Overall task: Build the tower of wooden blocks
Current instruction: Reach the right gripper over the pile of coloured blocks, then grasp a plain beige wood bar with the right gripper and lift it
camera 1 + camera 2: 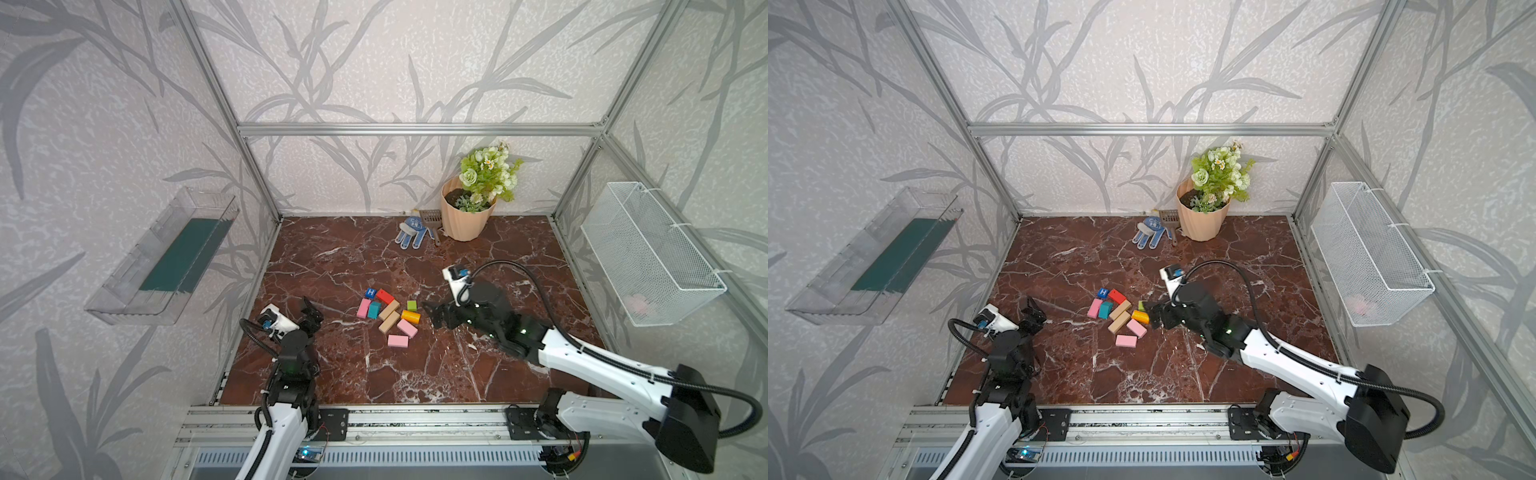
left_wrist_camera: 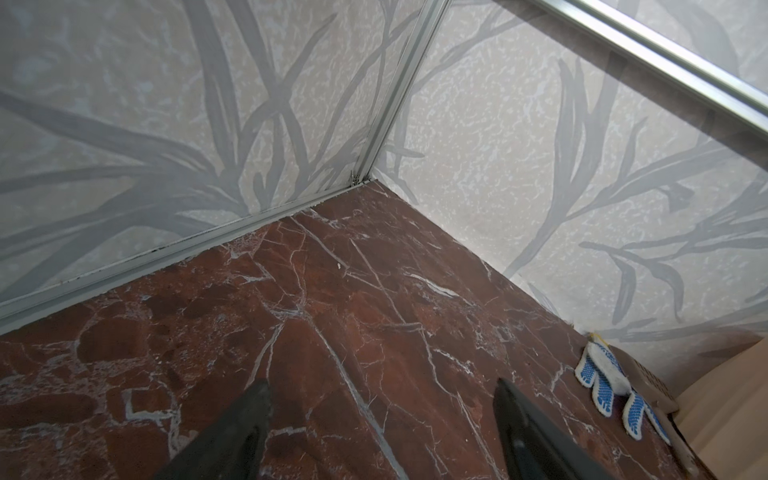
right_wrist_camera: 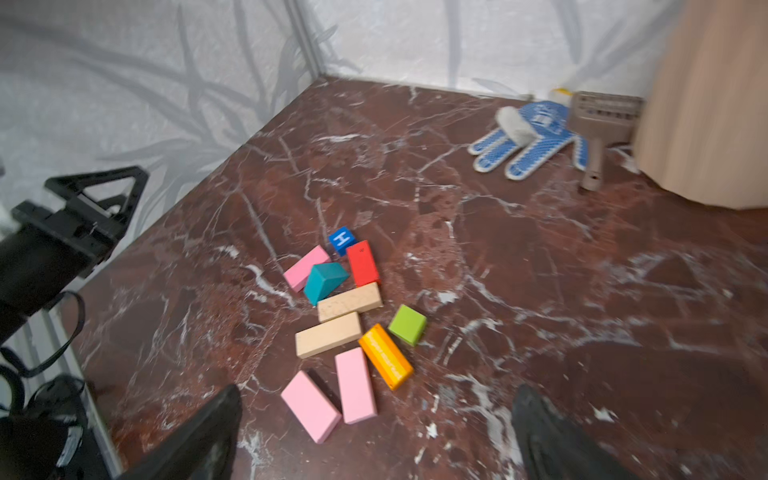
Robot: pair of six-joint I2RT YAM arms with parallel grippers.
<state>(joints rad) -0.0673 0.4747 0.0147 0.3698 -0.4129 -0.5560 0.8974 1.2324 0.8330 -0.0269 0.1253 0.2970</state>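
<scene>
The wood blocks point(image 1: 389, 316) lie loose and flat in a cluster mid-table; no tower stands in view. Among them are a blue H cube point(image 3: 342, 240), a red block point(image 3: 363, 263), a teal wedge point(image 3: 324, 280), two tan bars point(image 3: 328, 340), a green cube point(image 3: 408, 324), an orange block point(image 3: 385, 356) and pink blocks point(image 3: 355, 390). My right gripper point(image 1: 429, 315) point(image 3: 378, 390) hovers open just right of the cluster, nothing between its fingers. My left gripper point(image 1: 311, 309) point(image 2: 381, 383) is open and empty, left of the blocks, over bare marble.
A peach flowerpot point(image 1: 463, 220) with flowers stands at the back, with a blue-dotted glove point(image 1: 409, 233) and a brown scoop point(image 1: 430, 217) beside it. A white wire basket point(image 1: 648, 253) hangs on the right wall and a clear tray point(image 1: 166, 257) on the left wall.
</scene>
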